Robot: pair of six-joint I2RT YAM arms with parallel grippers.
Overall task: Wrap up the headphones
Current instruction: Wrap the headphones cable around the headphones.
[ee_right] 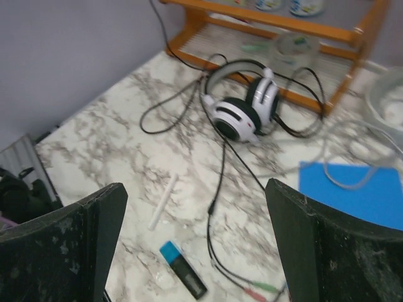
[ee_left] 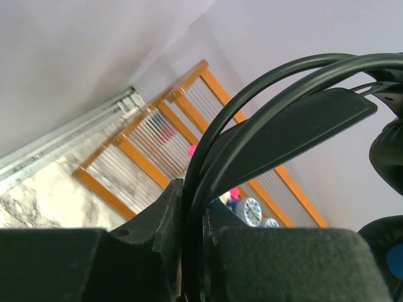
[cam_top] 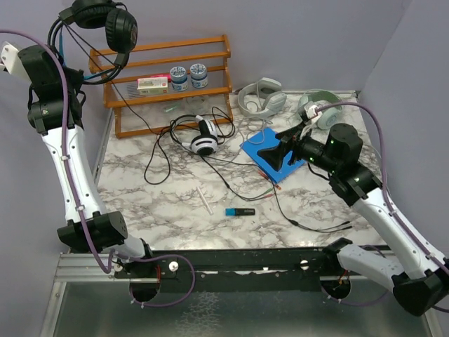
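Left gripper [ee_left: 196, 234] jaws are pinching the headband of the black headphones [cam_top: 105, 21], holding them high above the wooden rack [cam_top: 168, 77], probably so their cable [ee_right: 160, 28] is hanging free for winding. Right gripper [ee_right: 195, 251] jaws are standing spread and empty, hovering near the blue pad [ee_right: 352, 189]. White-and-black headphones [ee_right: 242, 113] are lying on the marble table [cam_top: 168, 203] with cord sprawling. Pale grey headphones [cam_top: 261, 95] are sitting at the back.

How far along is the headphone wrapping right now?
Nothing looks wrapped yet. In hand: the left gripper is shut on the black headphones at the headband, raised off the table; the right gripper is open and empty. Left: the white-and-black headphones lie on the table with their cord sprawled loose, and the pale grey-white headphones sit at the back, untouched.
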